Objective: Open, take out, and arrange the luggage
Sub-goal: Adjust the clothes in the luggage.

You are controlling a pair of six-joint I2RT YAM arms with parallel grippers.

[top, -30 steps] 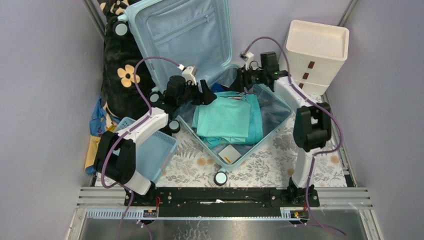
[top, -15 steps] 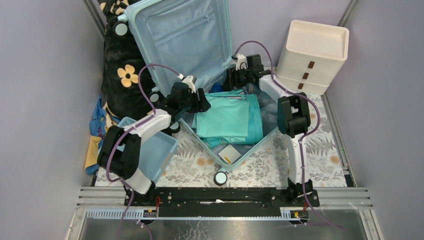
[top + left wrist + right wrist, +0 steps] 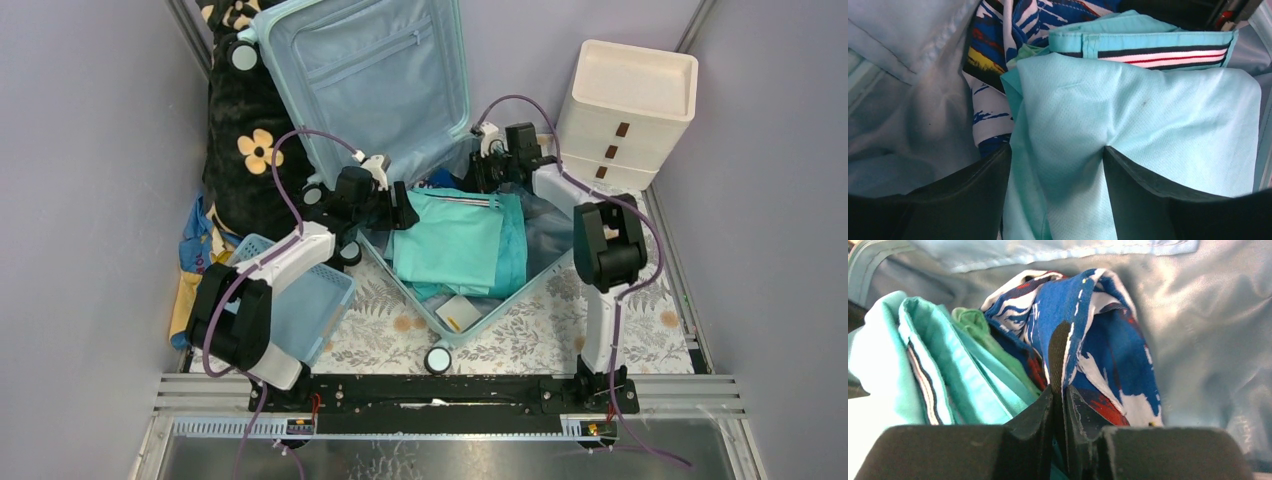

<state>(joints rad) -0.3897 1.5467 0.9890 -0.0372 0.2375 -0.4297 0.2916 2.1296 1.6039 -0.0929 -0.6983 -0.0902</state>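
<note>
- The luggage (image 3: 370,70) is lying wide open in the middle of the top view. Its lined lid is standing up toward the upper centre, and its tray is sitting on the floral table cover (image 3: 545,330).
- A black flowered cushion (image 3: 240,150) is leaning at the upper left, just beside the lid.
- The cream drawer unit (image 3: 625,110) is standing at the upper right, apart from the case.
- A small blue basket (image 3: 320,300) is sitting at the lower left, just beside the tray.
- A folded turquoise garment (image 3: 450,240) is filling the middle of the tray.
- The left gripper (image 3: 1055,152) is reaching in from the left with its fingers spread wide, and the turquoise fabric is bunching up between them.
- The right gripper (image 3: 1059,390) is working at the tray's far end. Its fingers are pressed nearly together, pinching a fold of the blue patterned cloth (image 3: 1108,340).
- A small white pad (image 3: 460,312) is resting in the tray's near corner.
</note>
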